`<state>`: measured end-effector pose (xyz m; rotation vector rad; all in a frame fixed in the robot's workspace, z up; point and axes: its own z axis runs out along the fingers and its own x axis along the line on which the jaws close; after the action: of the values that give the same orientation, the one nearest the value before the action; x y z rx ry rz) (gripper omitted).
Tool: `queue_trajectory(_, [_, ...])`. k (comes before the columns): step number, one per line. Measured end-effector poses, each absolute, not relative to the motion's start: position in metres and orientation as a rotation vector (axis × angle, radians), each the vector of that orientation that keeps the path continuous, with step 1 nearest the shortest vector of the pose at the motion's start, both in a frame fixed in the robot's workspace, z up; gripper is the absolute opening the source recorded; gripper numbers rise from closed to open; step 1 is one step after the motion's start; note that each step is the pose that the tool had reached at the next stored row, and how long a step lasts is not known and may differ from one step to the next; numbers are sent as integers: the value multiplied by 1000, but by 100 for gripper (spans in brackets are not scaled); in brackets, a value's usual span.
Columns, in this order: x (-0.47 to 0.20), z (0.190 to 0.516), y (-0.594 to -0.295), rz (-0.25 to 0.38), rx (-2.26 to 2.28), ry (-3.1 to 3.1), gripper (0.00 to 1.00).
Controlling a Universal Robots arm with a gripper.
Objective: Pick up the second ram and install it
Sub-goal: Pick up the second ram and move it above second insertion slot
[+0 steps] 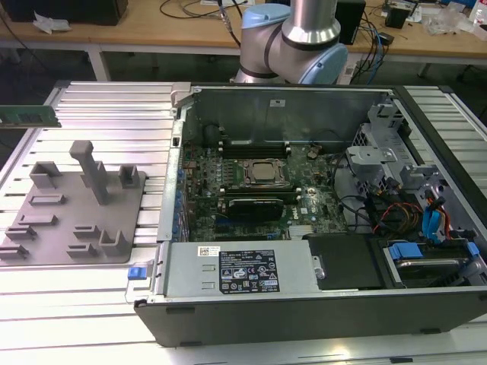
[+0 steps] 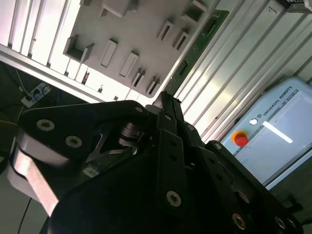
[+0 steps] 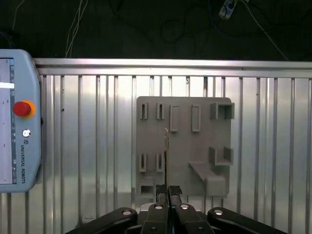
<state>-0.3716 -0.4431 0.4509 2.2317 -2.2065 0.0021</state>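
Note:
My gripper [image 3: 168, 188] is shut on the second ram [image 3: 166, 146], a thin green stick seen edge-on as a narrow line over the grey holder tray [image 3: 183, 126]. In the second wrist view the green board [image 2: 202, 36] runs out from the black fingertips [image 2: 165, 97] along the tray's edge. In the exterior view the ram [image 1: 29, 115] hangs level at the far left edge, above the ribbed table and beyond the tray [image 1: 72, 220]. The open computer case [image 1: 304, 190] lies to the exterior view's right, with black memory slots [image 1: 255, 142] behind the processor.
A teach pendant [image 3: 17, 117] with a red stop button lies on the ribbed table beside the tray. A tall post [image 1: 93, 171] and brackets stand up from the tray. The arm's base [image 1: 293, 38] is behind the case. Drive cages and cables fill the case's right side.

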Motion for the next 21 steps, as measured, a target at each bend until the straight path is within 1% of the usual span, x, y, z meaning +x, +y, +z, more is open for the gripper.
queue_trajectory(16, [-328,451,-443,2,2232,-2207,9])
queue_trajectory(21, [-303,451,-443,2,2232,-2207,9])
